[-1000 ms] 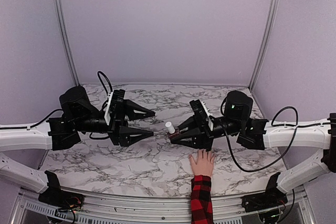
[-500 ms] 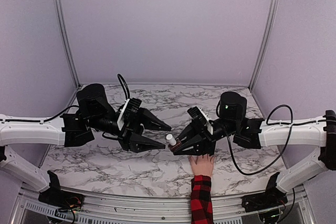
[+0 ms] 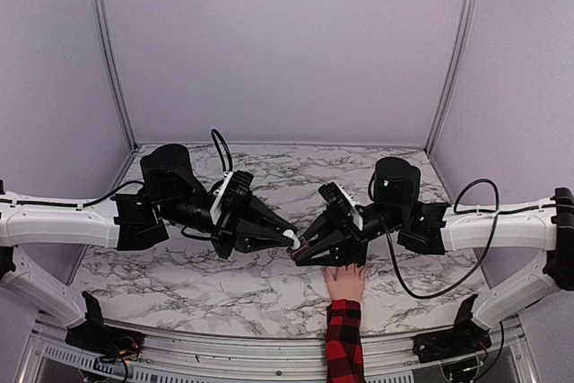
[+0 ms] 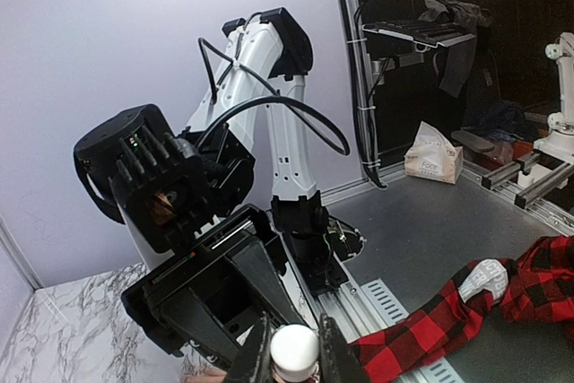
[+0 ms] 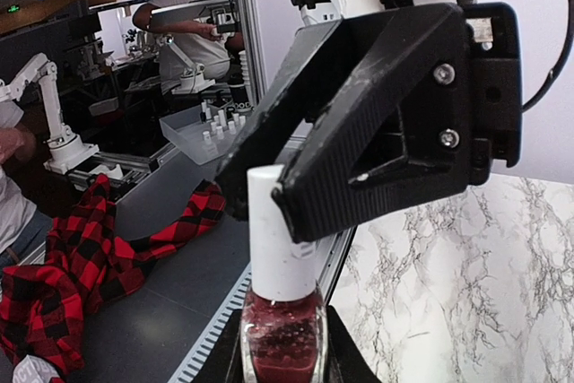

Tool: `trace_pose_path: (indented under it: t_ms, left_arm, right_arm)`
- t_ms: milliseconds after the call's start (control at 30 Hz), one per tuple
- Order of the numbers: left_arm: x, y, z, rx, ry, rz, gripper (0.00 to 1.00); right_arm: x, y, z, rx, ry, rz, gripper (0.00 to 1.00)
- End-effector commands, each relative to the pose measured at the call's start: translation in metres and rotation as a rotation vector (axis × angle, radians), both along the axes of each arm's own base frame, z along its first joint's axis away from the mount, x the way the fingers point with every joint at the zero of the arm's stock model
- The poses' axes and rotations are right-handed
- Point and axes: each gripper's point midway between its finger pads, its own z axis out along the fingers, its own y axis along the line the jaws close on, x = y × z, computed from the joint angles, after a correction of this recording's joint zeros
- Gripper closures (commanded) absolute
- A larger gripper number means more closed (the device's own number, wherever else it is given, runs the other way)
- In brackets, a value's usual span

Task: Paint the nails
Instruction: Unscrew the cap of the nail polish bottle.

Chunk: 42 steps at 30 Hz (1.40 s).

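I am observing that the left gripper (image 3: 285,233) has travelled in from the left side of the marble surface (image 3: 179,284) over the last second. Its jaws were spread wide half a second ago and are now drawn in around the white cap (image 4: 294,350) of the nail-polish bottle (image 5: 280,340). In the left wrist view the two fingers are sitting against either side of the cap with no gap that I can make out, so I am recording that gripper as clamped on the cap. The right gripper (image 3: 301,248) is holding the bottle by its red glass body, jaws closed on it, with the bottle tipped toward the left gripper and raised off the surface. It has barely shifted while the left arm has been closing in. The hand (image 3: 345,281) is lying flat on the surface at the near edge, with its plaid sleeve (image 3: 343,340) trailing toward the arm bases. Its fingertips are reaching just under the right gripper. The nails are at those fingertips, but they are too small for me to make out in the overhead view, and neither wrist camera is showing them. I am judging that the task is entering the uncapping step: with the body and the cap each gripped, the next move is calling for a twist and lift to free the brush. No painting is under way yet.
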Motion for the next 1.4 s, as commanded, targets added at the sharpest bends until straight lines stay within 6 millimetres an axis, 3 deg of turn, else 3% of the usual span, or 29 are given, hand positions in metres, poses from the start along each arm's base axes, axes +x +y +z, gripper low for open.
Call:
trace_pose_path:
  t_ms: [0,167,467,967,1133,1367]
  left_arm:
    - [0.007,0.001,0.014,-0.035,-0.008,0.06,0.88]
    - [0.018,0.001,0.014,-0.042,0.013,0.138,0.92]
    - [0.061,0.0,0.015,-0.057,0.046,0.391,0.95]
    - [0.142,-0.008,0.012,-0.089,0.284,0.769,0.96]
    - [0.171,-0.006,-0.001,-0.106,0.41,0.917,0.96]
    - [0.188,-0.002,-0.012,-0.14,0.486,1.014,0.96]
  right_arm:
    - [0.012,0.004,0.023,0.06,-0.023,-0.06,1.0]
    - [0.027,0.005,0.027,0.07,-0.035,-0.168,1.0]
    - [0.082,0.002,0.031,0.073,-0.037,-0.533,1.0]
    - [0.173,-0.006,0.01,0.002,-0.046,-1.008,1.0]
    - [0.206,-0.015,-0.003,-0.034,-0.042,-1.193,1.0]
    - [0.216,-0.015,-0.004,-0.024,-0.042,-1.238,1.0]
